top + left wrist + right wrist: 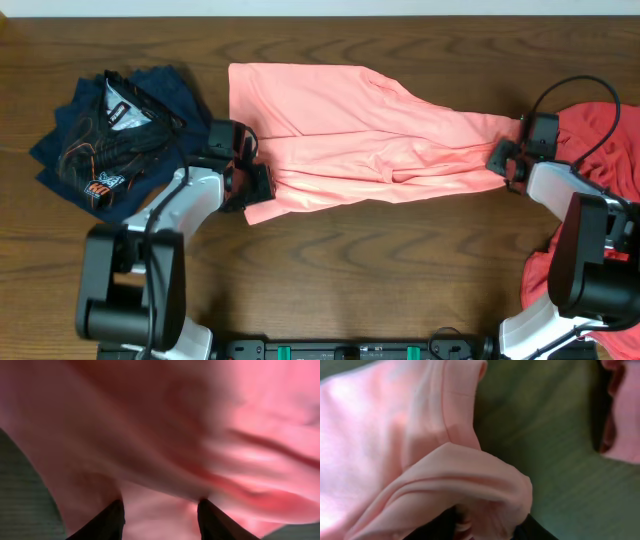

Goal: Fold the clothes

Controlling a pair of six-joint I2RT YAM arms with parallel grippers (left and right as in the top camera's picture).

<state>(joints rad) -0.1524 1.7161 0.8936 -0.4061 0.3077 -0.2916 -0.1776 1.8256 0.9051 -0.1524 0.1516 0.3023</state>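
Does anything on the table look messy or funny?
Yes. The pink T-shirt is not flat: its right end is pinched into a twisted bunch in the right claw, with wrinkles running across it. The dark blue garment on the left lies in a crumpled heap too.

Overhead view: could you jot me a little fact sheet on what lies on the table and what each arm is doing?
Centre: light salmon-pink T-shirt, spread out, rumpled
Left gripper: at its near corner, fingers apart, cloth between them
Right gripper: pinching its bunched end
Far left: dark navy printed garment
Far right: coral-red shirt
Surface: dark wooden table
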